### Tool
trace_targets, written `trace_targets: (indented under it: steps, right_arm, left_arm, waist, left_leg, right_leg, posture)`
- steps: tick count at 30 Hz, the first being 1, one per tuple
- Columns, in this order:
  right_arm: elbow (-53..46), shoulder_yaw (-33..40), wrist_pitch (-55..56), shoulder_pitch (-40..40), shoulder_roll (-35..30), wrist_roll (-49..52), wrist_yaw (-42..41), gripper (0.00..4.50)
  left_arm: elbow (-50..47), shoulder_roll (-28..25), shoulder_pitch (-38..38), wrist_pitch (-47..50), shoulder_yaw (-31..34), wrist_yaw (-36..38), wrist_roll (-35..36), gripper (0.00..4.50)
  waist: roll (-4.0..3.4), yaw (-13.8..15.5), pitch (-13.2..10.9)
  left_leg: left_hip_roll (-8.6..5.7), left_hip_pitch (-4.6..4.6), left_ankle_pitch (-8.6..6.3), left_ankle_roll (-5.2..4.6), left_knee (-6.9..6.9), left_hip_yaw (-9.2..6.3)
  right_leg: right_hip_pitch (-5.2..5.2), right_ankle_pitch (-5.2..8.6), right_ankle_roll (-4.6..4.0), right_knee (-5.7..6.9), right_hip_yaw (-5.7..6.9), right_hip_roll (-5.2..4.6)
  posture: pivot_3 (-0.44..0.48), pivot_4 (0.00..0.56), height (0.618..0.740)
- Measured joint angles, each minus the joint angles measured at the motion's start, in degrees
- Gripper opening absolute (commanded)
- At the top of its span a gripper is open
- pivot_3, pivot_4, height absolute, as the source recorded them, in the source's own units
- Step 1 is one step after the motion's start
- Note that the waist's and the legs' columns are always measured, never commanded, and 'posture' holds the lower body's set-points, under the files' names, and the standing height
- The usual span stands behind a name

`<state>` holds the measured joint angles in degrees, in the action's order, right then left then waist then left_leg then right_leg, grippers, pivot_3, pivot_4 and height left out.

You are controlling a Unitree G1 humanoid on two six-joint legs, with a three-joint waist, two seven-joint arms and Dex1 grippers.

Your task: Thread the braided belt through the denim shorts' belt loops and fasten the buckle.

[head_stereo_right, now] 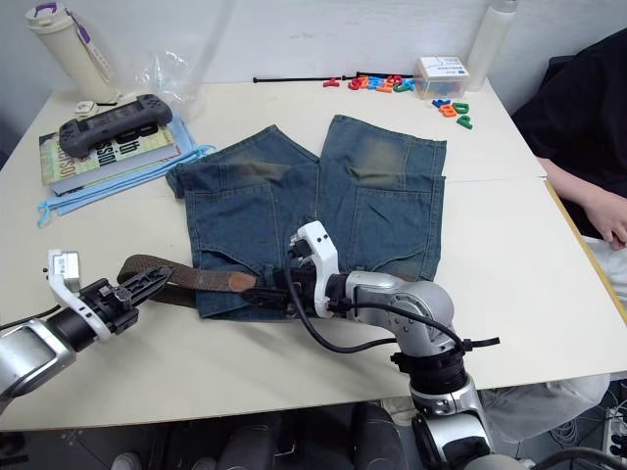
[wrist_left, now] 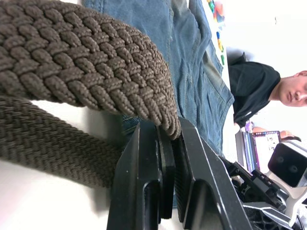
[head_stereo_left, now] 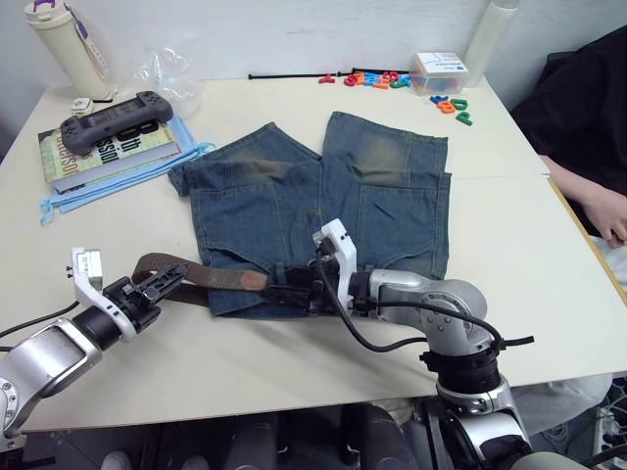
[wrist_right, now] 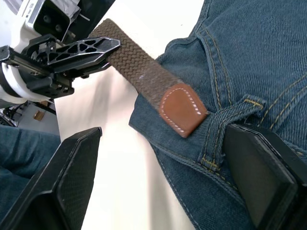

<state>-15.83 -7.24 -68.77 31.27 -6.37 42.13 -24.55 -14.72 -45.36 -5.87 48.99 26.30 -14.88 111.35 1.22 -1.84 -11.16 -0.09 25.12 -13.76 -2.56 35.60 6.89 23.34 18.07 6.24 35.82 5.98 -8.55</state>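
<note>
Left gripper (head_stereo_left: 157, 284) pinches the belt (head_stereo_left: 211, 277) at the shorts' (head_stereo_left: 323, 196) waistband edge; right gripper (wrist_right: 158, 182), fingers spread, straddles a loop (wrist_right: 218, 139).

The left arm reaches in low from the robot's left, forearm angled toward the middle, wrist near the worktop (head_stereo_left: 549, 245). The left tool (head_stereo_left: 168, 278) points right, its two black fingers (wrist_left: 144, 182) pressed together on the braided belt (head_stereo_left: 211, 278). The right arm bends at the elbow and lies across the front, forearm pointing left. The right tool (wrist_right: 163, 191) has its fingers spread wide, one to each side of a belt loop (wrist_right: 218, 139) on the denim shorts (head_stereo_left: 294, 206).
</note>
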Motion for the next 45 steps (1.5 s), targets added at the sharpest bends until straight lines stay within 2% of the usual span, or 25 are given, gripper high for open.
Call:
trace_targets:
  steps: [7, 19, 23, 34, 41, 45]
  right_arm:
    - [-2.0, 0.7, -0.5, -0.8, -2.9, 0.0, 0.5, 4.28]
    - [-8.0, 8.5, -1.0, -0.9, -10.5, 3.7, -0.6, 4.28]
    - [-10.8, 9.0, 1.0, -0.9, -13.2, 4.1, -2.2, 4.28]
    - [-14.7, 10.2, 2.5, -3.5, -13.4, 6.2, 0.3, 4.28]
    - [-19.3, 10.2, 5.1, -7.6, -18.5, 5.6, 0.2, 4.28]
    - [-20.5, 9.0, 8.4, -9.7, -21.6, 3.3, -1.2, 4.28]
  left_arm:
    - [-0.4, 1.6, 1.9, -1.6, -2.9, -2.7, 0.8, 0.00]
    - [-2.3, 2.5, 3.4, -2.3, -4.1, -5.2, 0.8, 0.00]
    - [-2.3, 2.6, 4.1, -2.2, -4.2, -5.8, 0.8, 0.00]
    - [-2.5, 4.2, 5.3, -1.6, -4.8, -6.2, 0.9, 0.00]
    - [0.8, 4.6, 5.9, 0.0, -8.7, -2.6, -1.0, 0.00]
    - [4.8, 6.7, 11.2, 1.2, -12.4, 0.9, -5.3, 0.00]
  waist:
    - [0.01, 0.1, 0.0]
    - [0.01, 0.2, 0.0]
    - [0.02, 0.2, 0.0]
    - [0.03, 0.3, 0.0]
    - [0.03, 0.4, 0.0]
    - [0.03, 0.6, 0.0]
  left_leg:
    - [0.00, 0.00, 0.02, -0.02, 0.01, 0.00]
    - [-0.01, -0.02, 0.05, -0.08, 0.05, 0.01]
    - [0.00, -0.03, 0.08, -0.12, 0.06, 0.00]
    - [0.00, -0.04, 0.21, -0.34, 0.10, -0.01]
    - [-0.01, -0.06, 0.19, -0.32, 0.18, -0.02]
    - [0.00, -0.09, 0.10, -0.19, 0.31, -0.05]
  right_leg:
    - [-0.01, 0.00, 0.00, 0.02, 0.01, 0.00]
    - [-0.09, 0.00, 0.00, 0.02, 0.03, 0.01]
    - [-0.12, 0.00, 0.00, 0.03, 0.05, 0.01]
    - [-0.18, 0.00, 0.00, 0.06, 0.07, 0.01]
    - [-0.26, 0.00, 0.00, 0.05, 0.11, 0.02]
    - [-0.38, 0.00, 0.01, 0.06, 0.18, 0.04]
  posture:
    - [0.000, 0.150, 0.717]
    - [0.000, 0.150, 0.717]
    - [0.000, 0.150, 0.717]
    - [0.000, 0.150, 0.717]
    - [0.000, 0.150, 0.717]
    - [0.000, 0.150, 0.717]
